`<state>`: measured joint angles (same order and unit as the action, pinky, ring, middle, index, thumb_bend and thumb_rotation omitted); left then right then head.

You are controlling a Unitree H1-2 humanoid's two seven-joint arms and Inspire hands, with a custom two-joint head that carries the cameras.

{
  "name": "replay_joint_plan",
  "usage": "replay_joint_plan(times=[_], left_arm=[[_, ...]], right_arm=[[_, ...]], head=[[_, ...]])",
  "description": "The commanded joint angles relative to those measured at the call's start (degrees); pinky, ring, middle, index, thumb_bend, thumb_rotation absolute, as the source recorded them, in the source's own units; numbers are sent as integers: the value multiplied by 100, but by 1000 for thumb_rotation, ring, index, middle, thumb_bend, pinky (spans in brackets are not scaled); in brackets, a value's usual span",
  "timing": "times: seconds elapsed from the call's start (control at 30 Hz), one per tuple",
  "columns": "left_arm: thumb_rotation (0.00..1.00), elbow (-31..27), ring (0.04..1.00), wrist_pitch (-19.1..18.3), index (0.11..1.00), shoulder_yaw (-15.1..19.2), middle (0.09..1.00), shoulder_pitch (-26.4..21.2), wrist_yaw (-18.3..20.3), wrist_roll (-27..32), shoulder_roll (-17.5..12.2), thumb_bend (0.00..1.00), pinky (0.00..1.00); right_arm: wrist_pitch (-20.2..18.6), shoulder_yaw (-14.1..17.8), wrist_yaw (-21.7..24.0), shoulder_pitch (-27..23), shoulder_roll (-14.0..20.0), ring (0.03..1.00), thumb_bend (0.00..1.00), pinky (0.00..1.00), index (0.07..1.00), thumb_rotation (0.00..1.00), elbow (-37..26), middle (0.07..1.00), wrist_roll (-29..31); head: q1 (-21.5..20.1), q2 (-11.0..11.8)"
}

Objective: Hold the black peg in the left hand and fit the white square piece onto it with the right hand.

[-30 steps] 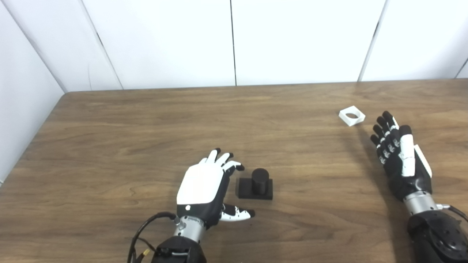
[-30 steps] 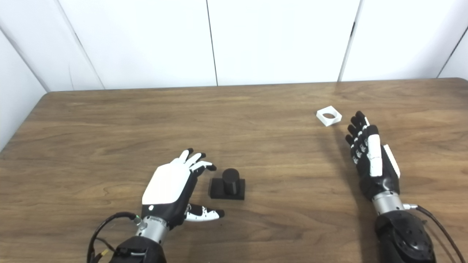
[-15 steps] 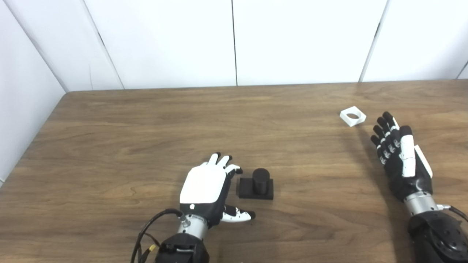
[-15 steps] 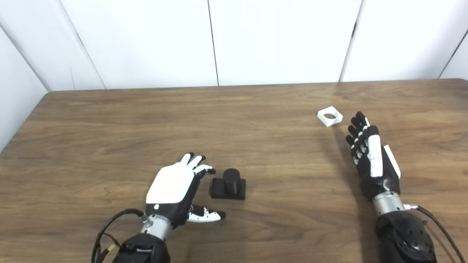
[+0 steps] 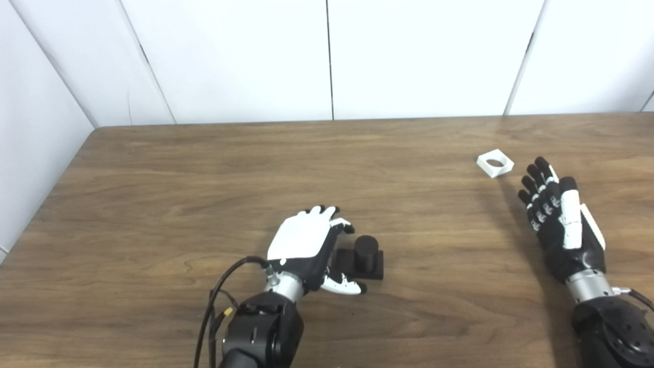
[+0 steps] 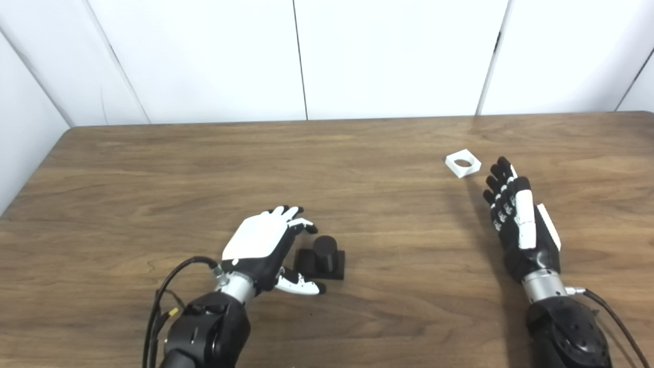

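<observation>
Near the front of the wooden table [image 5: 204, 168], the left hand [image 5: 305, 244] is curling around the black peg [image 5: 366, 251], its fingers [image 5: 340, 224] arching over the far side of the square base and its thumb [image 5: 345, 286] reaching along the near edge — the hand is spread and not yet clamped, and whether any fingertip is actually touching the base I cannot tell. By my reading, the step in hand is the grasp of the peg, and doing it well is probably going to mean squeezing the flat sides of the base rather than the round post, so the post is standing free and upright for the fit. The peg is looking like matte black plastic: a short cylinder rising from a low square slab, hard-edged and likely light enough to skid if one side is pushed first, so closing thumb and fingers together seems wise. Well apart, toward the far right, the white square piece [image 5: 495, 163] is lying flat on the wood — a thin block with a round hole through its middle, turned corner-on to the camera. Just short of it, the right hand [image 5: 559, 220] is hovering open and empty above the table, fingers stretched and pointing toward the piece, close beside it but not touching.
</observation>
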<state>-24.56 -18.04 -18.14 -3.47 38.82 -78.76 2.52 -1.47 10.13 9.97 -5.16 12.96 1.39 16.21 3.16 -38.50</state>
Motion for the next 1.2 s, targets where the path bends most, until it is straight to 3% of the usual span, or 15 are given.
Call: replay_joint_plan(times=[0.0,0.23,0.87,1.0,1.03,1.07,1.17], left_arm=[[253,-130,1000,-49,784,58,979,-281,95,-39,95,869,1000],[173,-57,1000,-137,784,154,981,-406,275,76,134,873,1000],[132,9,1000,-236,675,221,977,-498,465,260,102,852,1000],[75,23,1000,-274,561,233,968,-509,412,347,122,851,1000],[65,27,1000,-285,517,229,968,-510,394,361,120,658,1000],[62,25,1000,-306,502,221,968,-518,410,354,117,593,1000],[60,3,1000,-360,492,215,970,-526,454,370,113,529,1000]], right_arm=[[122,10,42,175,-59,1000,589,1000,1000,1000,119,1000,52],[103,-3,31,211,-58,1000,599,1000,1000,1000,84,1000,21],[142,43,71,151,20,1000,602,1000,1000,1000,149,1000,46],[94,61,73,134,23,1000,602,1000,1000,1000,116,1000,86],[106,58,79,132,29,1000,612,1000,1000,1000,122,1000,80],[111,55,86,131,37,1000,616,1000,1000,1000,122,1000,78],[81,60,76,129,43,1000,628,1000,1000,1000,102,1000,76]], head=[[5,-6],[-4,-43],[32,-86],[53,-95],[53,-95],[68,-111],[62,-118]])
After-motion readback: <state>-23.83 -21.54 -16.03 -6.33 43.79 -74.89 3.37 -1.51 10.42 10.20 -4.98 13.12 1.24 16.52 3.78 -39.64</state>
